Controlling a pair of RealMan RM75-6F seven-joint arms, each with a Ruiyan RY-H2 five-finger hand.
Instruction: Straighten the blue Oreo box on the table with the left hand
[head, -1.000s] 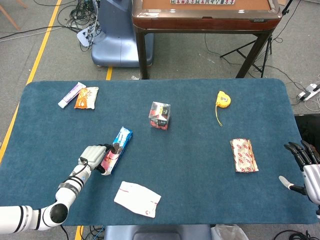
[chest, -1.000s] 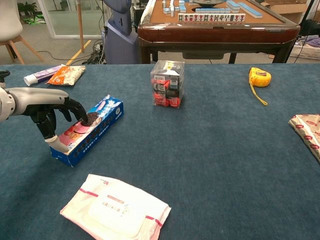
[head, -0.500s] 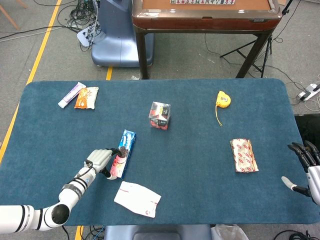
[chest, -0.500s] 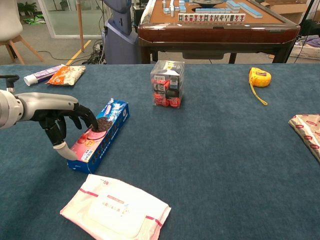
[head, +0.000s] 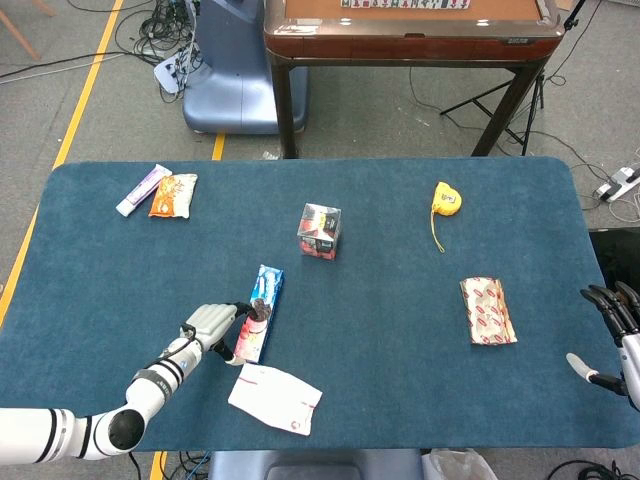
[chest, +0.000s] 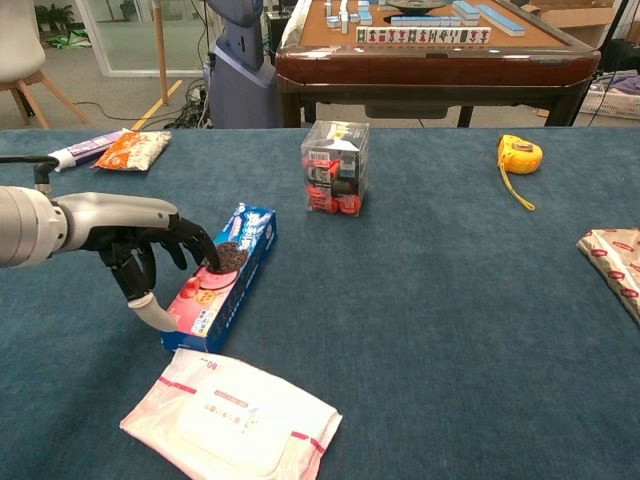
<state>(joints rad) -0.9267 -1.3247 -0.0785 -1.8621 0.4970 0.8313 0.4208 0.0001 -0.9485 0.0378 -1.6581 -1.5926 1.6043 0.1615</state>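
The blue Oreo box (head: 261, 311) (chest: 232, 276) lies flat on the blue table, its long axis running nearly straight away from me with a slight lean to the right. My left hand (head: 212, 326) (chest: 150, 255) pushes its near end from the left side, fingers over the top face and thumb at the near left edge. My right hand (head: 612, 335) hangs at the table's right edge, fingers apart, holding nothing; the chest view does not show it.
A white wipes pack (head: 274, 398) (chest: 232, 422) lies just in front of the box. A clear cube of snacks (head: 319, 230) (chest: 335, 167) stands behind it. A yellow tape measure (head: 446, 199), a red-patterned packet (head: 487, 310), a tube (head: 142, 188) and an orange sachet (head: 173, 195) lie around.
My left hand has slid the box to the right and turned it from a diagonal lie toward a straighter one, pushing it with an open hand. The right hand drifted slightly higher.
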